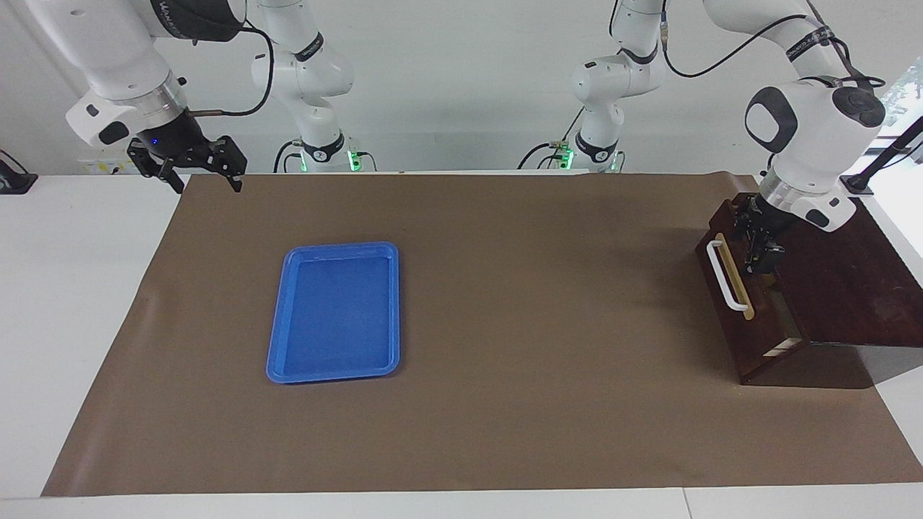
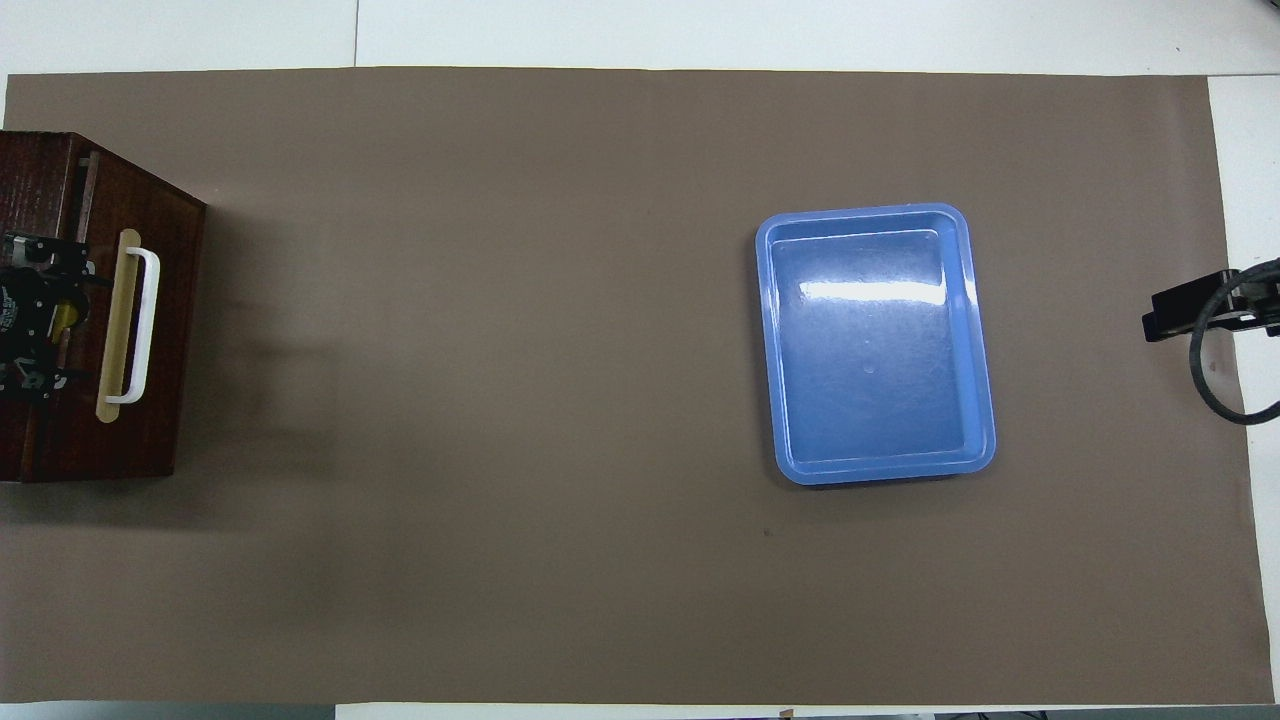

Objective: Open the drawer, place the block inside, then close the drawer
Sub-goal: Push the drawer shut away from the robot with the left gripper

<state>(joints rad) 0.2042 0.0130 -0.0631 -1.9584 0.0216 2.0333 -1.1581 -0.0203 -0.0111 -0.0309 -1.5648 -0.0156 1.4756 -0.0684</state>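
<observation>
Two white robot arms at a counter (image 1: 86, 288) covered by a brown mat (image 1: 519, 303).

My left arm (image 1: 811, 137) reaches down to the dark wooden box (image 1: 851, 281) at its own end of the counter. The drawer (image 1: 732, 317) in that box is almost shut. Only a thin strip of its pale inside shows at the corner farthest from me. Its dark front, with the white bar handle (image 1: 725, 275) on a tan strip, faces the middle of the counter.

My left jaws are spread wide and hold nothing. They hang low over the narrow gap between the top edge of the drawer front and the box. I cannot tell whether they touch the wood.

The block (image 2: 66, 316) is inside the drawer. From overhead only a sliver of its yellow shows in that gap, under my left jaws. In the facing view it is hidden.

My right arm (image 1: 108, 58) waits at the other end of the counter. Its jaws are also spread and empty. They hang in the air above the edge of the brown mat, about midway along its short end.

A flat blue tray (image 1: 339, 247) lies on the mat toward the right arm's end, well apart from the drawer, with nothing in it.
</observation>
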